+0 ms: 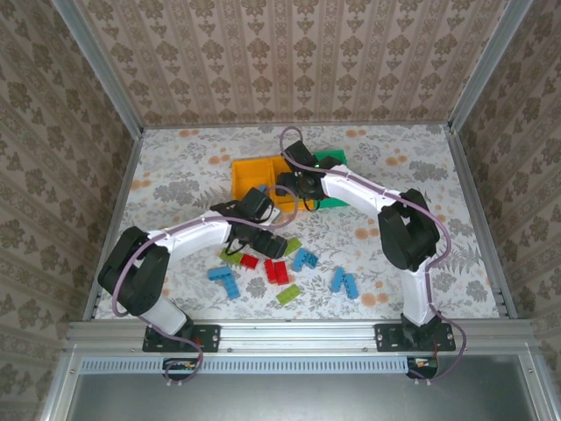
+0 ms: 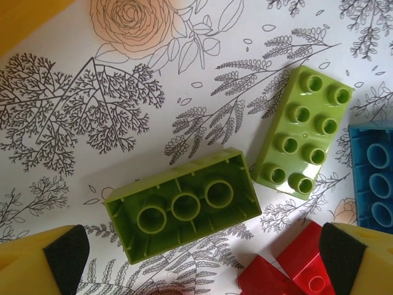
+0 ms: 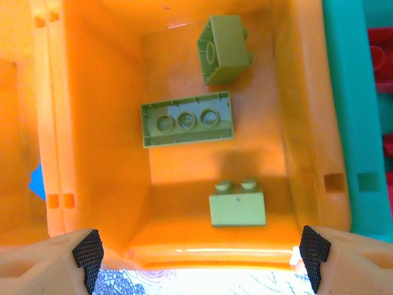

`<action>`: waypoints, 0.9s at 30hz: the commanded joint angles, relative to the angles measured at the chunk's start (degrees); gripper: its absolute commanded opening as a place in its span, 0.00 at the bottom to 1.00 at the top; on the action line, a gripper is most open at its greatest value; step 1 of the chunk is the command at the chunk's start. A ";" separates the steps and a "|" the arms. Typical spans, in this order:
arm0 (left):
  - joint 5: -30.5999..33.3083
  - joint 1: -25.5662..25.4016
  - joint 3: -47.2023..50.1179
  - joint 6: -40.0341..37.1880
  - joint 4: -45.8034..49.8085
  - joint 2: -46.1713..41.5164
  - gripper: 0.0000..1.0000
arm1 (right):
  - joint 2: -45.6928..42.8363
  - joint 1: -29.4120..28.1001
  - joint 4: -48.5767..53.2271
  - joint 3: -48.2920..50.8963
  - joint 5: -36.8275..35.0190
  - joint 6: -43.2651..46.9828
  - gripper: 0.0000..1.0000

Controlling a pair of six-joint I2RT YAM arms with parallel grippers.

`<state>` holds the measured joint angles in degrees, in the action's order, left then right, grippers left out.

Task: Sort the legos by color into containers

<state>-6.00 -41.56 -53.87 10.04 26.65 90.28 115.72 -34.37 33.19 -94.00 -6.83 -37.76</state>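
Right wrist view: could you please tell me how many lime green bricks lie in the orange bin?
3. In the orange bin: a tilted brick at the top, a long upturned brick in the middle, and a small brick nearest the camera. None seems hidden.

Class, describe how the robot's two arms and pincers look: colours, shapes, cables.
The left arm and right arm both have white rounded links joined by bulky black joints, and a purple cable loops along each. The left pincer and right pincer have yellow fingers tipped with black textured pads.
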 commanded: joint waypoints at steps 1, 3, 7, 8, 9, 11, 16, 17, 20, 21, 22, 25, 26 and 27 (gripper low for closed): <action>1.26 -0.10 -2.43 2.04 2.06 1.72 1.00 | -4.60 0.52 -0.08 2.35 -0.19 -0.83 0.87; 2.21 -0.06 -3.45 2.42 3.23 3.05 0.98 | -6.03 0.66 -0.44 4.00 -0.78 -1.07 0.87; 2.49 -0.10 -5.01 2.94 3.82 5.20 0.96 | -9.16 0.80 -1.72 7.85 -1.82 -0.89 0.87; 2.66 -0.09 -5.32 3.13 3.84 5.71 0.95 | -9.83 0.80 -2.06 8.82 -2.01 -0.60 0.87; 2.90 -0.08 -5.59 3.35 3.84 6.29 0.94 | -10.59 0.84 -2.13 9.85 -2.20 -0.10 0.87; 3.26 0.02 -5.93 3.88 3.78 7.22 0.90 | -11.67 0.88 -2.09 11.34 -2.54 0.87 0.88; 2.51 0.81 -6.03 4.33 2.44 8.38 0.83 | -13.87 0.89 -2.13 14.59 -4.10 2.40 0.90; 2.33 0.88 -6.14 4.17 2.37 8.65 0.81 | -14.22 0.89 -2.10 15.16 -4.43 2.33 0.90; 2.18 1.12 -6.66 3.84 2.35 9.66 0.80 | -15.07 1.05 -3.66 16.36 -4.97 2.26 0.91; 2.14 1.26 -6.78 3.84 2.35 9.94 0.79 | -15.22 1.14 -3.53 16.51 -4.98 2.20 0.91; 2.17 1.38 -6.86 3.94 2.27 10.20 0.77 | -15.21 1.23 -3.35 16.51 -5.07 2.13 0.91; 1.56 1.78 -6.70 4.24 1.74 10.32 0.66 | -15.50 1.32 -3.02 16.58 -5.38 2.12 0.91; 1.53 1.83 -6.61 4.28 1.69 10.29 0.63 | -15.55 1.39 -2.96 16.72 -5.47 2.14 0.91; 1.46 1.92 -6.67 4.36 1.56 10.22 0.60 | -15.62 1.41 -2.98 16.81 -5.56 2.02 0.91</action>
<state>-3.86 -40.23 -59.40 14.17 27.97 99.68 102.32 -33.34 30.17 -77.89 -10.39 -36.18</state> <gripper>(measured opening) 0.620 0.910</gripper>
